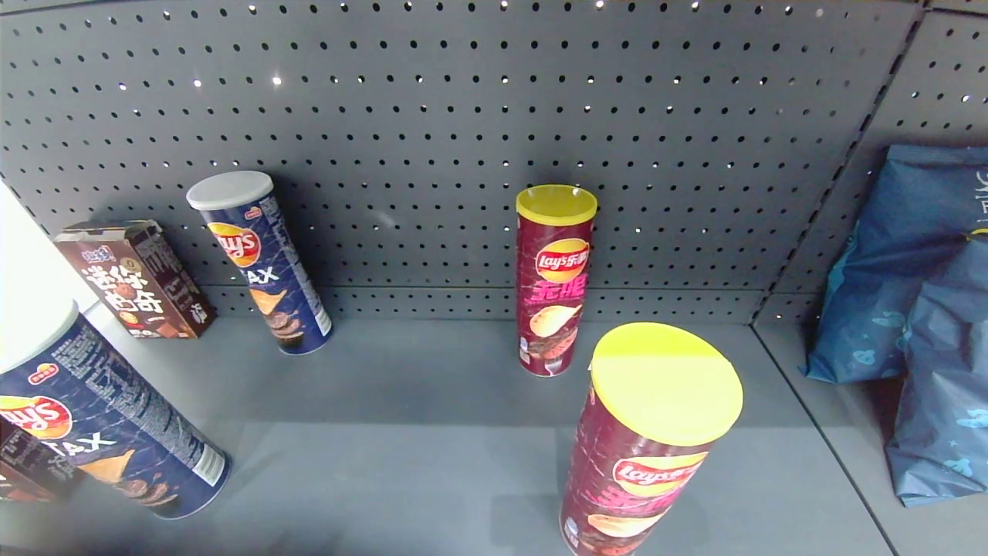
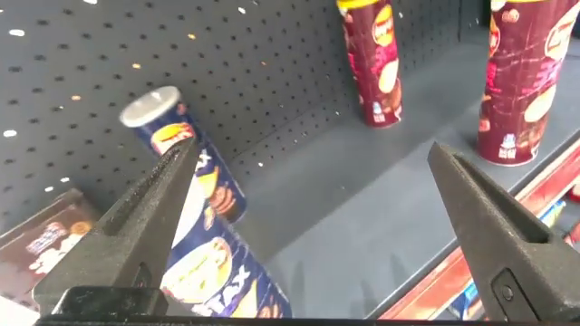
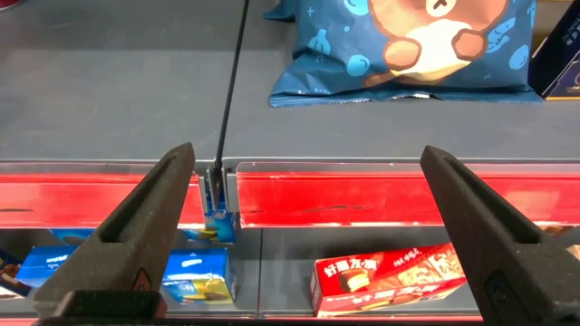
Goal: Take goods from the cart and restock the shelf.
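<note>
Two blue chip cans stand on the grey shelf (image 1: 432, 432), one at the back left (image 1: 258, 262) and one at the front left (image 1: 100, 417). Two maroon cans with yellow lids stand at the back middle (image 1: 552, 282) and the front (image 1: 648, 448). My left gripper (image 2: 310, 152) is open and holds nothing, hovering before the shelf close to the front blue can (image 2: 222, 272). The back blue can (image 2: 181, 145) and both maroon cans (image 2: 373, 63) (image 2: 521, 81) lie beyond it. My right gripper (image 3: 308, 152) is open and holds nothing, facing the red shelf rail (image 3: 362, 195).
A brown snack box (image 1: 135, 278) leans at the back left. Blue bags (image 1: 911, 293) fill the section to the right, past a divider (image 3: 231, 91); one bag (image 3: 408, 50) shows a bear. Below the rail lie a red box (image 3: 390, 276) and blue boxes (image 3: 195, 276).
</note>
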